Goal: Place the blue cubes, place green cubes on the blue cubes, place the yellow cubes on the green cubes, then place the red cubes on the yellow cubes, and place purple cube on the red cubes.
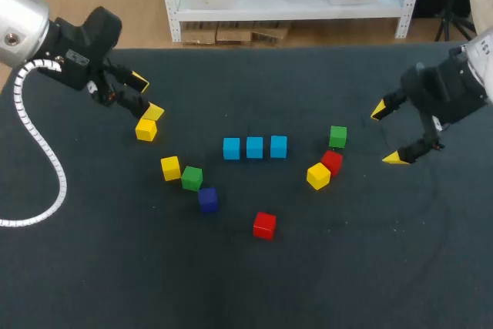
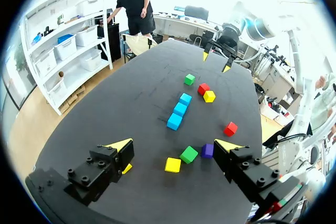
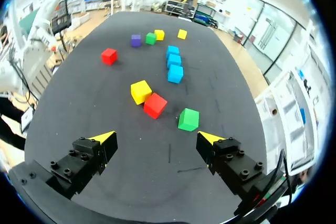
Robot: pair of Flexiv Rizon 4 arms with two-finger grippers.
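Three blue cubes (image 1: 255,147) stand in a row at the table's middle. Left of them lie a yellow cube (image 1: 170,168), a green cube (image 1: 192,178) and the purple cube (image 1: 208,199). A red cube (image 1: 264,225) lies nearer the front. To the row's right a green cube (image 1: 337,136), a red cube (image 1: 332,162) and a yellow cube (image 1: 318,176) cluster together. My left gripper (image 1: 147,96) is open high above the table, near another yellow cube (image 1: 146,129). My right gripper (image 1: 388,134) is open and empty, right of the green cube (image 3: 188,119), which lies just ahead of its fingers.
The dark table (image 1: 370,267) has free room along its front and right side. In the left wrist view the yellow cube (image 2: 127,168) is partly hidden beside one finger, with my right gripper (image 2: 216,61) far across the table.
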